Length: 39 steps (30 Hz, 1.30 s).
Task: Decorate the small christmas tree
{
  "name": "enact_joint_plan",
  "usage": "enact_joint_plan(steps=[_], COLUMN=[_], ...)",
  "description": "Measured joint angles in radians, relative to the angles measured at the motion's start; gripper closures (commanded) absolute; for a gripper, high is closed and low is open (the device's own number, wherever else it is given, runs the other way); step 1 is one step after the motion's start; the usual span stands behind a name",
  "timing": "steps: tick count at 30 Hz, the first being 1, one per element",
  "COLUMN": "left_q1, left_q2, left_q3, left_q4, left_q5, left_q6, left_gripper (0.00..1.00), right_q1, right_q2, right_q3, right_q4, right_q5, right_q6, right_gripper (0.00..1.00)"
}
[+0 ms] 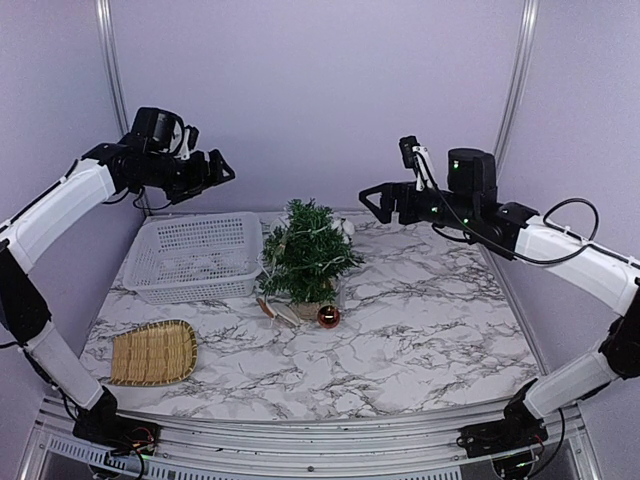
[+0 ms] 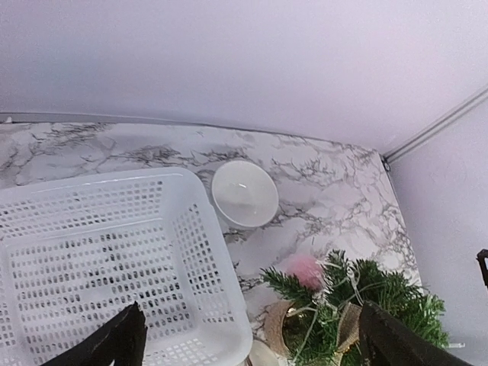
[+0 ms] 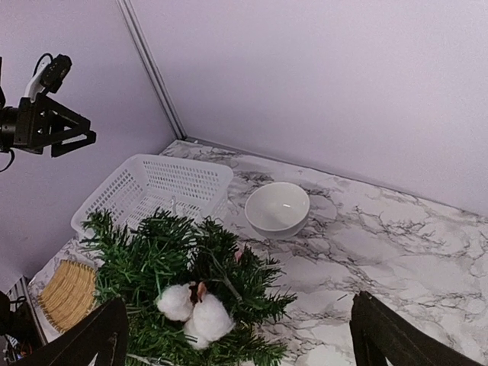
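Observation:
The small christmas tree (image 1: 307,250) stands mid-table in its tan pot, with white string and burlap ribbon on it. It carries white cotton balls (image 3: 194,311) and a pink pompom (image 2: 305,270). The tree also shows in the left wrist view (image 2: 366,305) and the right wrist view (image 3: 175,267). A red bauble (image 1: 328,317) and small ornaments (image 1: 278,311) lie at its foot. My left gripper (image 1: 222,170) is open and empty, high above the white basket (image 1: 192,256). My right gripper (image 1: 372,200) is open and empty, high to the tree's right.
A white bowl (image 3: 277,207) sits behind the tree near the back wall; it also shows in the left wrist view (image 2: 244,194). A woven bamboo tray (image 1: 153,352) lies front left. The white mesh basket (image 2: 99,259) holds little that I can make out.

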Motion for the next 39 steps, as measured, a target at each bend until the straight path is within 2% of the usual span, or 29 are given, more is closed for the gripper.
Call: enact_joint_plan(steps=[9, 18, 30, 39], left_q1=[0.178, 0.259, 0.274, 0.279], left_q2=[-0.014, -0.024, 0.002, 0.147], left_q3=[0.026, -0.119, -0.317, -0.407], left_q4=[0.0, 0.0, -0.008, -0.06], left_q5=[0.016, 0.03, 0.022, -0.12], left_q6=[0.013, 0.064, 0.179, 0.177], left_gripper=[0.01, 0.01, 0.01, 0.01], right_q1=[-0.18, -0.341, -0.371, -0.371], right_q2=[0.046, 0.08, 0.08, 0.115], right_q3=[0.064, 0.065, -0.017, -0.006], right_q4=[-0.003, -0.068, -0.108, -0.124], right_q5=[-0.014, -0.023, -0.103, -0.129], right_q6=[0.051, 0.174, 0.193, 0.189], right_gripper=[0.01, 0.01, 0.01, 0.01])
